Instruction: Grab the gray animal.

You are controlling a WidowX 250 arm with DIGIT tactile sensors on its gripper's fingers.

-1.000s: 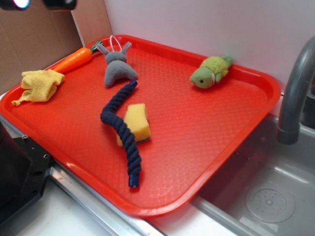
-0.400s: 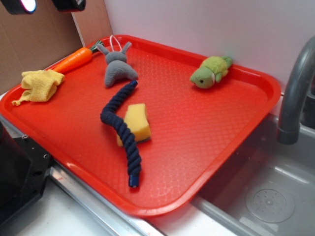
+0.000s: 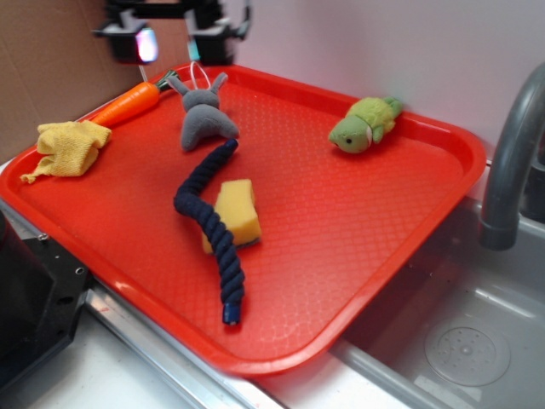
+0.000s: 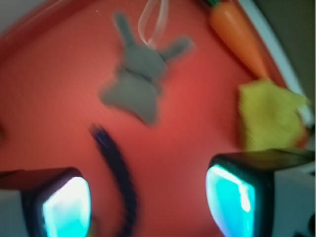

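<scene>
The gripper (image 3: pixel 174 43) hangs wide open above the gray animal (image 3: pixel 204 119), not yet lined up for a grab.

Bare red tray (image 3: pixel 358 221) lies open right of the gray animal (image 3: pixel 204 119), while the carrot (image 3: pixel 128 102) crowds its left and the dark blue rope (image 3: pixel 209 221) its near side.

On tray (image 3: pixel 409 239): gray animal (image 3: pixel 204 119) at far left corner, carrot (image 3: pixel 128 102) just left of it, cloth (image 3: pixel 70 146) nearer along left edge. Rope (image 3: pixel 209 223) running from just before the animal toward near edge, sponge (image 3: pixel 236 211) touching its right side. Turtle (image 3: pixel 364 123) at far right edge. Sink (image 3: pixel 464 341) and faucet (image 3: pixel 511 162) right of tray. Gripper (image 3: pixel 170 38) above far left corner.
</scene>
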